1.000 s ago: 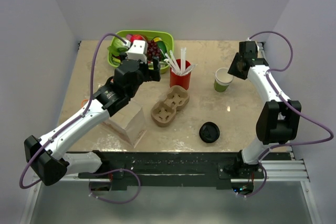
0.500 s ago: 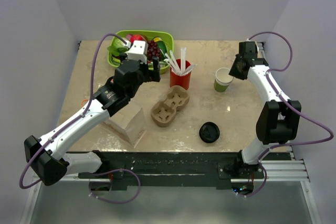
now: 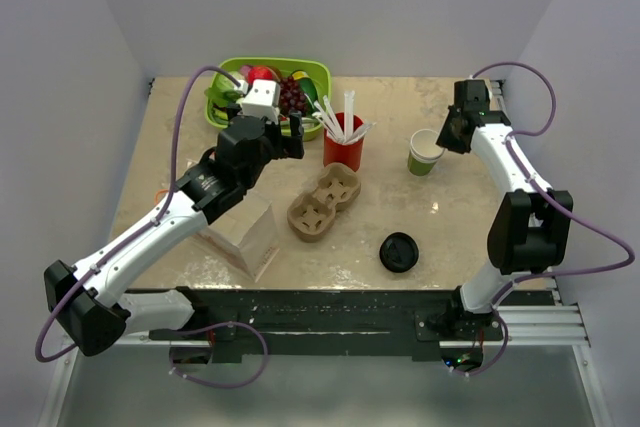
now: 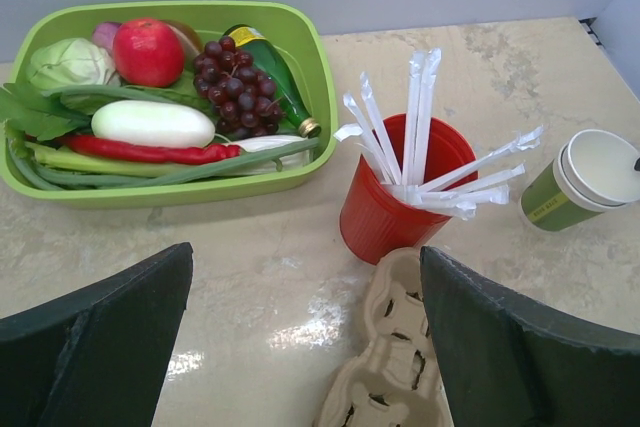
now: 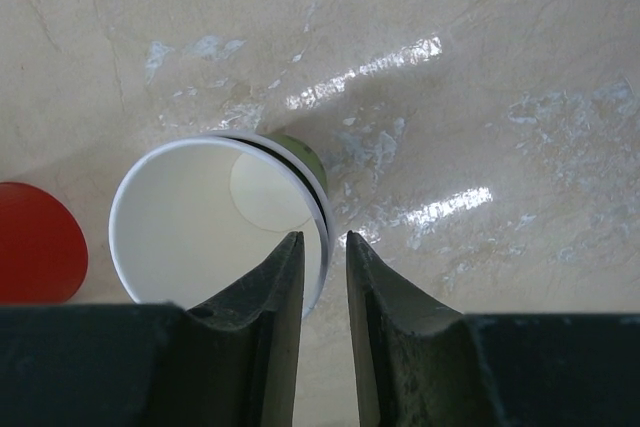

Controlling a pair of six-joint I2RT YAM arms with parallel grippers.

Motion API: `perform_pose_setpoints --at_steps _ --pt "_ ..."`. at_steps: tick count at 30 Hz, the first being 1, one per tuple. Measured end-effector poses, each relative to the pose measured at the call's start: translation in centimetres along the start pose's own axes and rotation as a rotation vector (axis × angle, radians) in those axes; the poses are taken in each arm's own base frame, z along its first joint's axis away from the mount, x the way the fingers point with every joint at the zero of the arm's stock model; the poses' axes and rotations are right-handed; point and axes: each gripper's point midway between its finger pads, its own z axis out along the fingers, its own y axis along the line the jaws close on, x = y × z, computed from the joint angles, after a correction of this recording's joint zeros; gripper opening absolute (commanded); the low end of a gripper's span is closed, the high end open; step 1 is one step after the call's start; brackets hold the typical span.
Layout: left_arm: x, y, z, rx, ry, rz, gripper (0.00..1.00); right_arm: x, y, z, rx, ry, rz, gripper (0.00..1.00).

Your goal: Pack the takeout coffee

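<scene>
Rim of green cup partly hidden by right pincer, clench uncertain; left pincer released.

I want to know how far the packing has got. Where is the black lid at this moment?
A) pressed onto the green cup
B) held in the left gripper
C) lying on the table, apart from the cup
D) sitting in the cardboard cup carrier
C: the black lid lies flat on the table toward the near edge, well apart from the green cup, whose white inside is open to view.
</scene>
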Motion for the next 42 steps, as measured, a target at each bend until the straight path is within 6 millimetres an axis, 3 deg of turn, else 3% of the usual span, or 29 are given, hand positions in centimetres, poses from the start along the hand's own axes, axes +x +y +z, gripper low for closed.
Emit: perform_pose_setpoints --at_steps 7,28,36,42 --pt "0.04 0.00 0.01 0.000 0.001 0.000 1.00 0.08 0.01 0.06 -0.001 0.004 -0.001 0.21" --pt "0.31 -0.23 -0.05 0.009 0.011 -0.024 0.99 0.68 0.38 0.67 -0.017 0.030 -0.005 0.18" --pt "0.36 -0.44 -0.19 0.020 0.016 -0.040 1.00 0.79 0.40 0.90 -0.016 0.033 -0.003 0.00" --pt "0.39 -0.57 -0.22 0.028 0.018 -0.040 1.00 0.40 0.34 0.33 -0.017 0.017 0.002 0.00"
